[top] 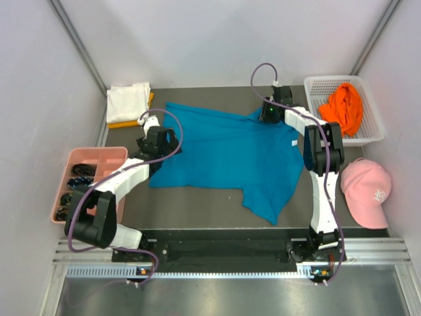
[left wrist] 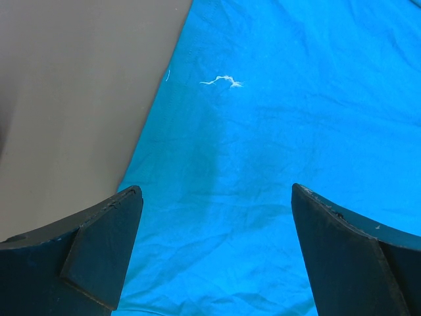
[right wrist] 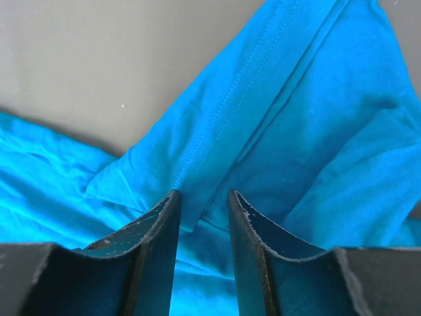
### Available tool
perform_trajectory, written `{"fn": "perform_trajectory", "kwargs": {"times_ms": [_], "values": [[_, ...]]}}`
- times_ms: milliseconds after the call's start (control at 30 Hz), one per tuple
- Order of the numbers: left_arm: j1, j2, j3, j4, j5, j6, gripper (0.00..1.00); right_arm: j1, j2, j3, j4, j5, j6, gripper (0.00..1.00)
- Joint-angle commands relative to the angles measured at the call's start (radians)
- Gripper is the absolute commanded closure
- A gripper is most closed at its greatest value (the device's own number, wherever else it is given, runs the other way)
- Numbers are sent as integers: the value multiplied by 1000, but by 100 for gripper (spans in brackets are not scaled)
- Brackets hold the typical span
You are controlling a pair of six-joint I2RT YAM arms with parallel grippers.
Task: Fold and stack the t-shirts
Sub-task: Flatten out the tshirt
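While the teal-blue t-shirt lies spread out across the middle of the dark counter, both arms reach over it from the near edge; one sleeve trails toward the near edge, and the cloth is rumpled along its far right part. The left fingers hang over the shirt's left border, spread as wide as they go, with nothing between them; from the left wrist I see flat blue cloth under them, bare counter to the left, and a small white thread lying on the fabric. The right fingers sit at the shirt's far right corner, drawn close together with only a narrow gap; a stitched fold of the blue cloth rises right up to their tips, but whether they actually pinch it I cannot tell. At the far left corner a folded white t-shirt rests on a yellow-orange t-shirt, whose edge peeks out beneath it; at the far right corner a bright orange t-shirt lies crumpled in a white basket. A pink cap sits at the right edge, well apart from the blue shirt; a pink tray holding small dark items stands at the left edge.
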Motion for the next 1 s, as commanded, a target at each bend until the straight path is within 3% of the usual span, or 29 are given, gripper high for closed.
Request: {"fn": "perform_trajectory", "kwargs": {"times_ms": [0,267,533,967], "values": [[7,-12,12,40,5,-9,1,3,-66,-2,15,-44,-11,65],[7,-18,7,37,-7,-7,1,3,-40,30,9,-70,-14,72],[12,-14,9,38,-11,-3,1,2,-6,58,1,-79,-9,100],[16,-21,13,26,-11,2,1,3,-25,61,91,-116,20,100]]}}
